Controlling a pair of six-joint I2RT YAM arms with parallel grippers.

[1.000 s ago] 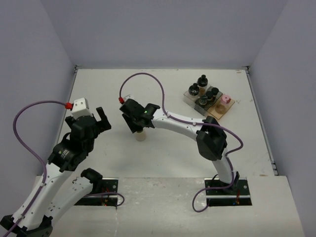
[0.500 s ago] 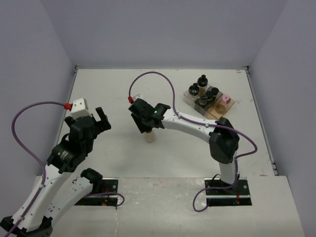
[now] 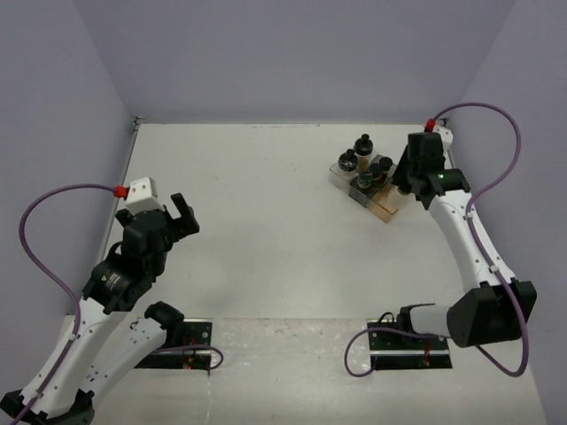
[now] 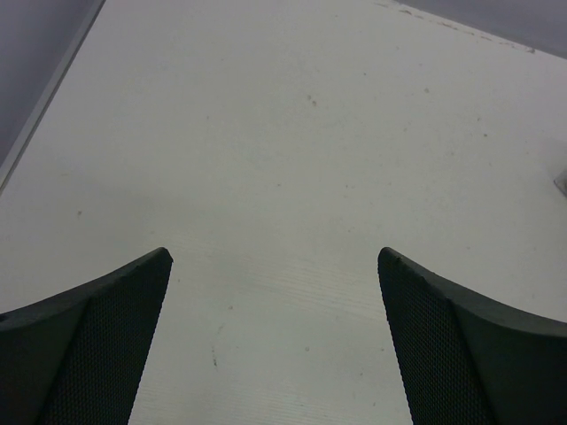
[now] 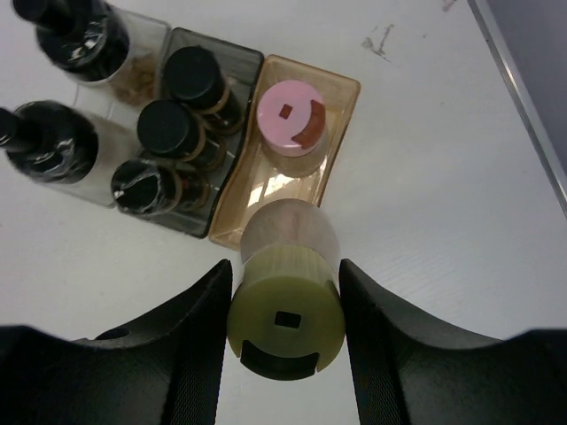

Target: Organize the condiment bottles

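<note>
L: left gripper (image 3: 182,212) held high over table (image 3: 266,177) at left side, elbow bent, jaws wide apart | R: right gripper (image 5: 285,283) stretched far right, pointing down, clamped on pale-yellow-capped jar (image 5: 285,323) | JAR: upright, long axis vertical, cap toward wrist camera, at end of amber tray (image 5: 341,93), just beside pink-capped jar (image 5: 291,119)

Amber tray (image 5: 276,189) beside smoky tray (image 5: 190,222)

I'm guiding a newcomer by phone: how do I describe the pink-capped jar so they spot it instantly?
At the far right of the table, trays sit side by side below the right pincer. The pink-capped jar stands in the amber tray, the rightmost one. Its neighbours are dark-capped jars and the yellow-capped jar held in the pincer; only it has a pink cap.
</note>
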